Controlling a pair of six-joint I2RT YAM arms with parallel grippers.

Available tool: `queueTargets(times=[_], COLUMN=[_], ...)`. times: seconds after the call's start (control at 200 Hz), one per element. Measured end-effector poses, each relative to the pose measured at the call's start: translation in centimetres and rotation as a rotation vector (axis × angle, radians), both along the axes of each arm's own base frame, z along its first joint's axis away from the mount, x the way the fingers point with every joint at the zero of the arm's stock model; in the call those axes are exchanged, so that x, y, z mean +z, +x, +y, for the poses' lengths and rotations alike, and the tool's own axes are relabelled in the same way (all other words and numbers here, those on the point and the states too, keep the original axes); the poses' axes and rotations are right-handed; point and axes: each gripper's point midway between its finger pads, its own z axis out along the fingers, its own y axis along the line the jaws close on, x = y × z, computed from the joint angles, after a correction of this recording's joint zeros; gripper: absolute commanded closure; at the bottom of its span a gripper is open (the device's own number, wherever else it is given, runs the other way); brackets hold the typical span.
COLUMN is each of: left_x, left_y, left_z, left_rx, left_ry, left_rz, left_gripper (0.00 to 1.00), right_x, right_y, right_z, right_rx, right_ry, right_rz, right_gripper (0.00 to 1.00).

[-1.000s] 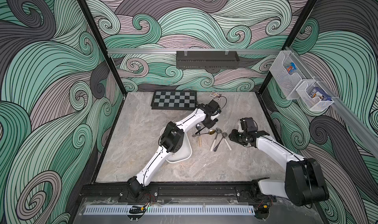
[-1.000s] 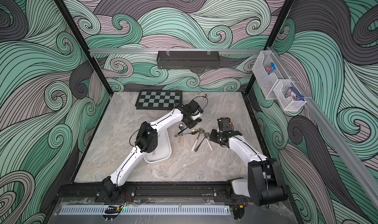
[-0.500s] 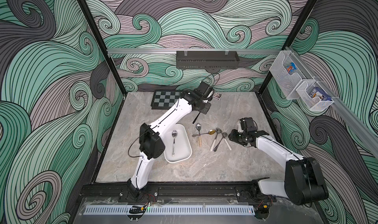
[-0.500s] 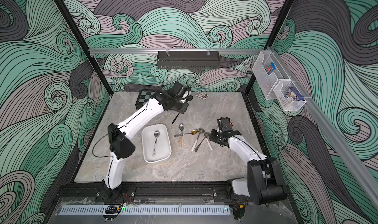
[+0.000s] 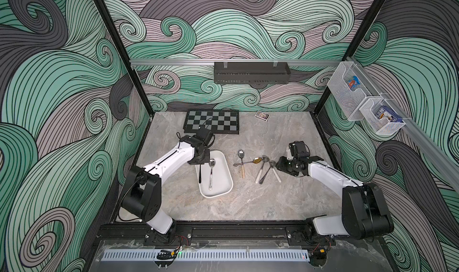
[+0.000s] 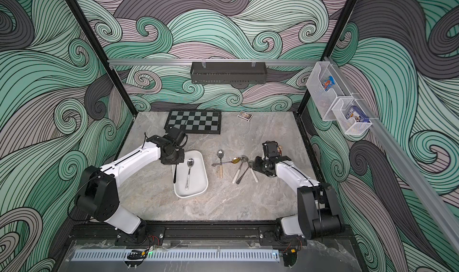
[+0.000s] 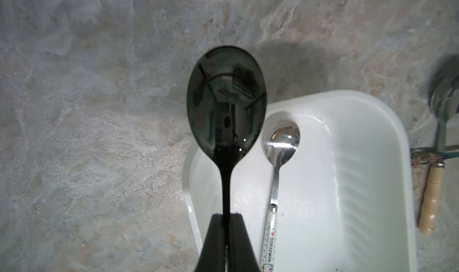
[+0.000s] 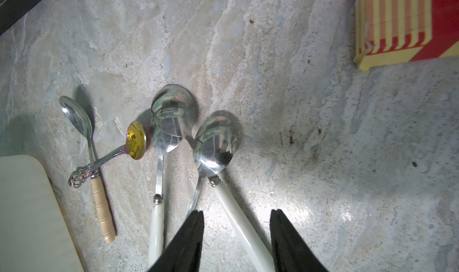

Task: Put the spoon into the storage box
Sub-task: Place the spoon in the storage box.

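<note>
I am in the middle of the carry step. My left gripper (image 7: 225, 218) is pinched tight on the thin handle of the black spoon (image 7: 226, 104), and the spoon sticks straight out in front of it. The storage box (image 7: 360, 173) sits on the table (image 5: 260, 203) right below and a bit to one side. It already has a silver spoon (image 7: 282, 139) lying flat in it. In the left wrist view my black spoon is not properly over the inside of the box. Its round end crosses the box's rim and partly hangs out over the bare table. In both top views it lines up with the box's edge on my left arm's side, not with the middle. I think I should slide the spoon sideways next, so all of it is above the white inside, next to the silver spoon. Then I should go down low and let go. If I let go too soon, I think the spoon could hit the rim and tip out. My right gripper (image 8: 237, 213) holds nothing. Its jaws are about halfway apart, low over the handle of a white-handled spoon (image 8: 216, 144), one of the spoons waiting on the table. I cannot tell if it touches that handle.
</note>
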Motion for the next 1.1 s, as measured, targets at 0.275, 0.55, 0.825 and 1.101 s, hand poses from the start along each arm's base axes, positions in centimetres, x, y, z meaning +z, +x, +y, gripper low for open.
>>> queueTargets(times=[0.275,0.55,0.825,1.101], left_x=[-2.7,-4.1,-2.8,-2.4], left_y=[-1.2,-1.7,-3.0,-4.1], left_z=[-0.2,-1.4,-1.8,-1.8], left_rx=[0.062,0.093,0.088,0.094], left_ry=[-0.051,-0.094,-0.113,-0.108], left_rz=[0.030,0.016,-0.026,-0.006], left_gripper=[1.00,1.00,1.00,1.00], right_x=[0.0,0.0,0.0,0.0], right_y=[0.0,0.0,0.0,0.0], right_z=[0.2,0.2,0.2,0.2], right_rx=[0.005,0.007,0.008,0.008], right_ry=[0.007,0.006,0.007,0.007], right_rz=[0.003,0.002,0.003,0.003], right_gripper=[0.52,0.52,0.52,0.52])
